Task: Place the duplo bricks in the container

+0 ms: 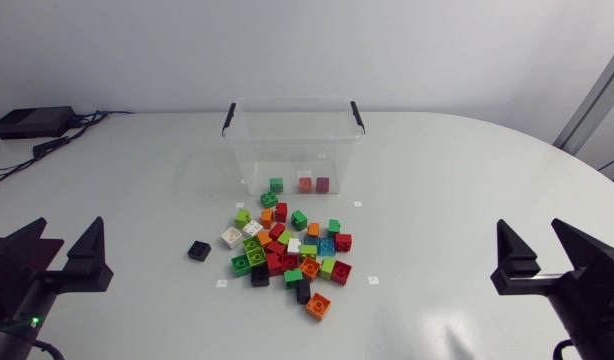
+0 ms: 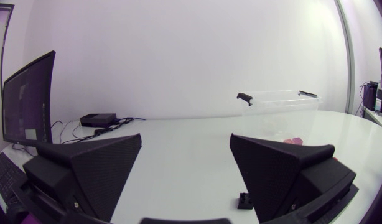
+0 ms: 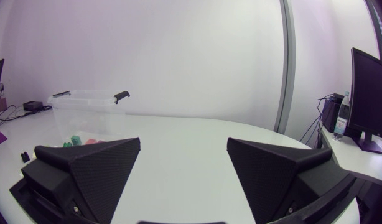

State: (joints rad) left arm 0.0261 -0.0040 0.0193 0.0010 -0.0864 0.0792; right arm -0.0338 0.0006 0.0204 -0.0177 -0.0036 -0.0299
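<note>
A pile of duplo bricks (image 1: 292, 250) in green, red, orange, white, blue and black lies mid-table. One black brick (image 1: 198, 250) sits apart beside the pile; it also shows beside my left gripper's finger (image 2: 244, 200). The clear container (image 1: 293, 148) with black handles stands behind the pile, with a green brick (image 1: 276, 185), an orange one (image 1: 305, 184) and a purple one (image 1: 322, 184) inside. My left gripper (image 1: 55, 255) rests open and empty at the near left edge. At the near right, my right gripper (image 1: 552, 256) is open and empty too. The container appears far ahead in both wrist views (image 2: 279, 112) (image 3: 85, 112).
A black box (image 1: 32, 122) with cables lies at the back left corner of the table. Small white markers (image 1: 357, 204) dot the tabletop around the pile.
</note>
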